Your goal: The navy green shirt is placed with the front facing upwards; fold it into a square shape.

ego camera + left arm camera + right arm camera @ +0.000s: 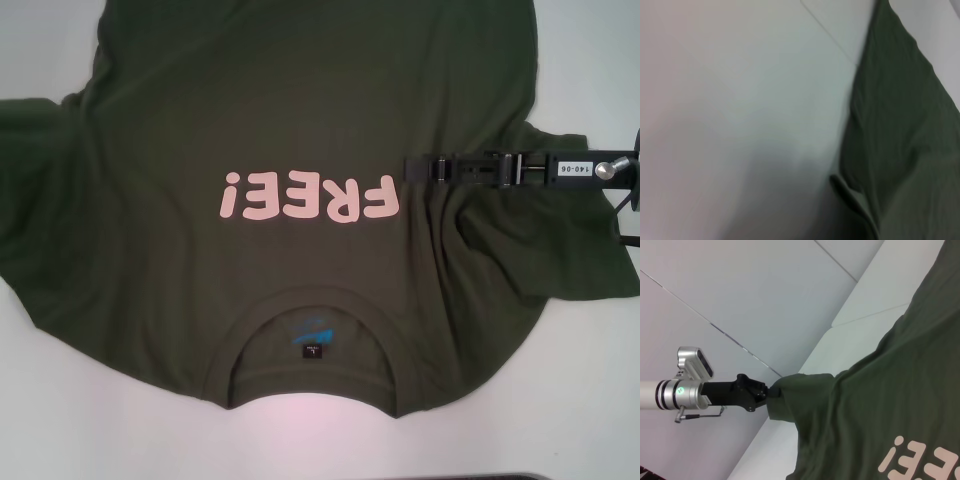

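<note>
The navy green shirt (300,120) lies spread on the white table, front up, with its collar and blue neck label (312,335) nearest me and the pink "FREE!" lettering (310,195) across the chest. My right gripper (408,168) reaches in from the right, low over the chest beside the lettering. It is open over the right sleeve's cloth, which bunches in folds beneath it. My left gripper is out of the head view. The right wrist view shows the left gripper (765,394) shut on the end of the left sleeve (795,400). The left wrist view holds only shirt cloth (905,140) and table.
White table (60,420) shows around the shirt at both near corners and the far corners. The shirt's body runs past the far edge of the head view. A dark strip (560,476) lies at the near right edge.
</note>
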Motion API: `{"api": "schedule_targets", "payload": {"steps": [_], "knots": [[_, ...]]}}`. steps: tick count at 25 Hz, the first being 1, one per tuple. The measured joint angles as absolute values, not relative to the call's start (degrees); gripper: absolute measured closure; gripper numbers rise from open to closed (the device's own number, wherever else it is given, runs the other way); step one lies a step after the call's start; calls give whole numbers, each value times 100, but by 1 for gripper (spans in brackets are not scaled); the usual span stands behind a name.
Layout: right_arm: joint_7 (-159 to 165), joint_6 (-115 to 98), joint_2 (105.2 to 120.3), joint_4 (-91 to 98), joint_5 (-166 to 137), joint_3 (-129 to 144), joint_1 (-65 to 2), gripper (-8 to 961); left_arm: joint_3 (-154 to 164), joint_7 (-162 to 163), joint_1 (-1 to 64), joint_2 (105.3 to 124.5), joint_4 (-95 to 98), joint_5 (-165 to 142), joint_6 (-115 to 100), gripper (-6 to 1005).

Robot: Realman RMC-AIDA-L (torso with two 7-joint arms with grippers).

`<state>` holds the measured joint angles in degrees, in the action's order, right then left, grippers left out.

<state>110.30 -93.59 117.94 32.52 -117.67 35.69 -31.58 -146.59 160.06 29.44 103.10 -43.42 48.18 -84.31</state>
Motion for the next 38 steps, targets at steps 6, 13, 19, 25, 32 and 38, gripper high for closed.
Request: {"api": "schedule_targets", "payload": {"steps": [6,13,19,25,32,38], "knots": [[11030,-9352,11794,3250,-11770,3598,-3184,38,-14776,15992,3035,10492,-4327,4917,-8932,985],[10984,-9333,11794,3219,-11770,3604,-3182,38,-15203,15979,3193,10848,-4321,5058,-9091,985],[10982,-9333,11794,3203,-11768,3605,-3154,39,-15139,15971,3387,11164,-4280,5079,-8792,986],[10979,-9333,11794,3199,-11768,3612,-3146,39,-15109,15969,3573,11439,-4271,5077,-8643,986],[10998,-9334,11794,3217,-11768,3612,-3150,38,-14979,15964,3594,11687,-4253,5041,-8165,985],[11017,-9334,11792,3233,-11768,3612,-3158,38,-14727,15951,3598,11793,-4229,5043,-7844,983]]}}
